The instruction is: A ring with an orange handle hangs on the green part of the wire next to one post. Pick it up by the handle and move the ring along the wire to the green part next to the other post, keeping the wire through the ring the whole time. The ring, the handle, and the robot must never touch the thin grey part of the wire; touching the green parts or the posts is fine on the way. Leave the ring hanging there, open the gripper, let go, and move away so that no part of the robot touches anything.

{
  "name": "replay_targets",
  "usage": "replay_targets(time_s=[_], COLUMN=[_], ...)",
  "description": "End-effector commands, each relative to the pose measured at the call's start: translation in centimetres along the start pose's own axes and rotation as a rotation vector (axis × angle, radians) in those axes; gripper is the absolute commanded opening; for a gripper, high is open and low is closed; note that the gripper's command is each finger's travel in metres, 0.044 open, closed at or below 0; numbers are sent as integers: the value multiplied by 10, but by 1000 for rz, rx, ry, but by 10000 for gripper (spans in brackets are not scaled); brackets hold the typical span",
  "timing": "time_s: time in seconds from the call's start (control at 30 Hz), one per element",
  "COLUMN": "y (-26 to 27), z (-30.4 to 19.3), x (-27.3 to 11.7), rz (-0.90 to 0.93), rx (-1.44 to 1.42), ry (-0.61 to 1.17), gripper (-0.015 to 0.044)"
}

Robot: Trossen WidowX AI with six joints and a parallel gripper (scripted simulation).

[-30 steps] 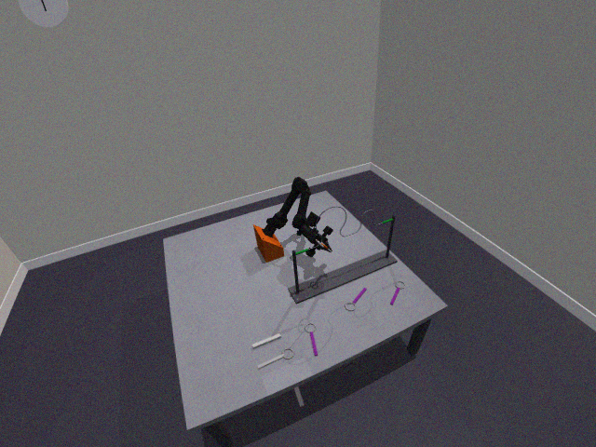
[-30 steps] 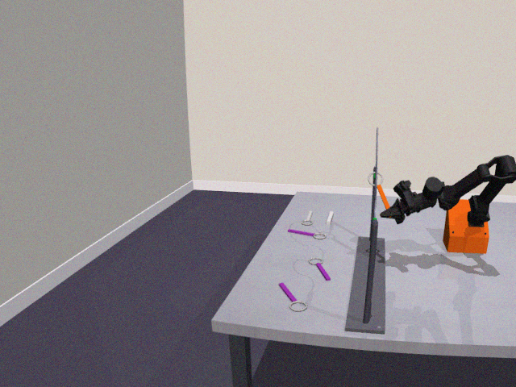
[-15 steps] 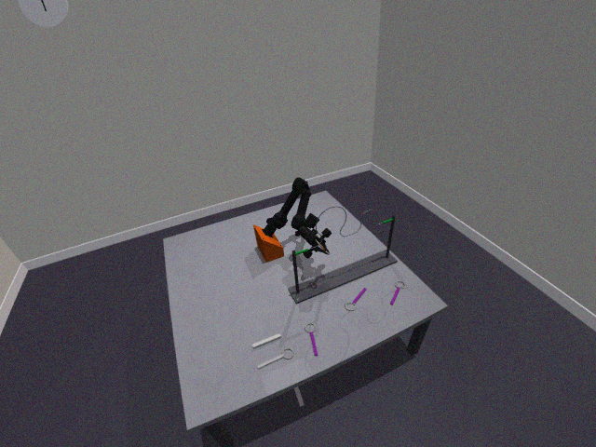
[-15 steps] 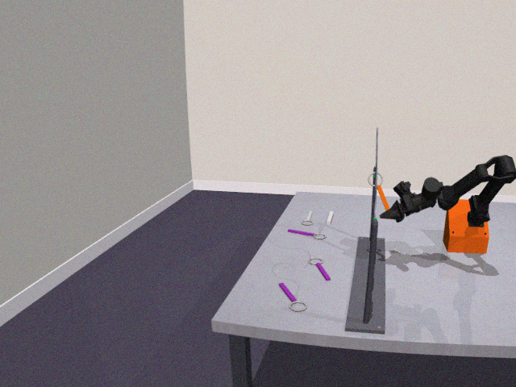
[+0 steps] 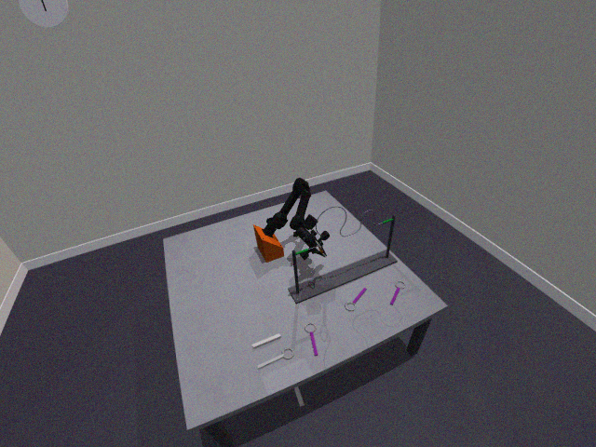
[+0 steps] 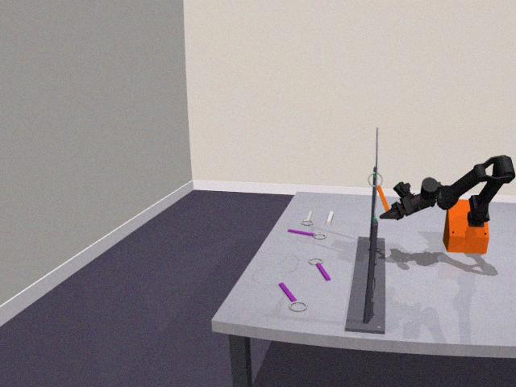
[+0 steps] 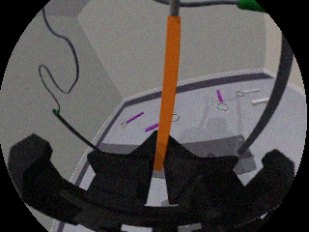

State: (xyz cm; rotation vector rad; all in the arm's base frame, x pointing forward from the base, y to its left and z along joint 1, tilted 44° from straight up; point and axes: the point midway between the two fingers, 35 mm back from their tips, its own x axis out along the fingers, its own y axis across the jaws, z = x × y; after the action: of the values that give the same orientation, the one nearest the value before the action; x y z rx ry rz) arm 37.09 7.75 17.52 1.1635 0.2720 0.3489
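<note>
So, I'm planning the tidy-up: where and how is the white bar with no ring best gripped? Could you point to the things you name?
Probably at its middle, from straight above, closing across its long sides. The bar (image 5: 265,341) (image 6: 329,218) (image 7: 260,101) lies flat, straight and narrow, with nothing touching those sides; gripped there, it should balance better than by one end.

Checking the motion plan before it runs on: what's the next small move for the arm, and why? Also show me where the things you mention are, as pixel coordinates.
Probably ease the ring (image 6: 368,180) a little along the wire toward the far green part (image 5: 386,221) (image 7: 56,112), keeping the wire centred: the gripper (image 5: 324,254) (image 6: 381,217) (image 7: 158,133) grips the orange handle (image 6: 383,197) (image 7: 169,87), and the ring is near the other post's (image 5: 295,271) green part.
</note>
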Motion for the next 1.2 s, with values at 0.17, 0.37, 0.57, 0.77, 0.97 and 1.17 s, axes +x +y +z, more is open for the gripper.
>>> replay_targets(time_s=[0.17, 0.37, 0.57, 0.77, 0.97, 1.17], y=[-18, -26, -36, -46, -57, -66], z=[-3, -2, 0, 2, 6, 9], x=[-2, -4, -6, -8, -11, -14], rz=[-46, -66, -90, -114, -138, -156], rx=[-64, -108, -162, -217, -269, -310], ry=[18, 24, 31, 38, 44, 50], gripper=[-150, -150, -150, -150, -150, -150])
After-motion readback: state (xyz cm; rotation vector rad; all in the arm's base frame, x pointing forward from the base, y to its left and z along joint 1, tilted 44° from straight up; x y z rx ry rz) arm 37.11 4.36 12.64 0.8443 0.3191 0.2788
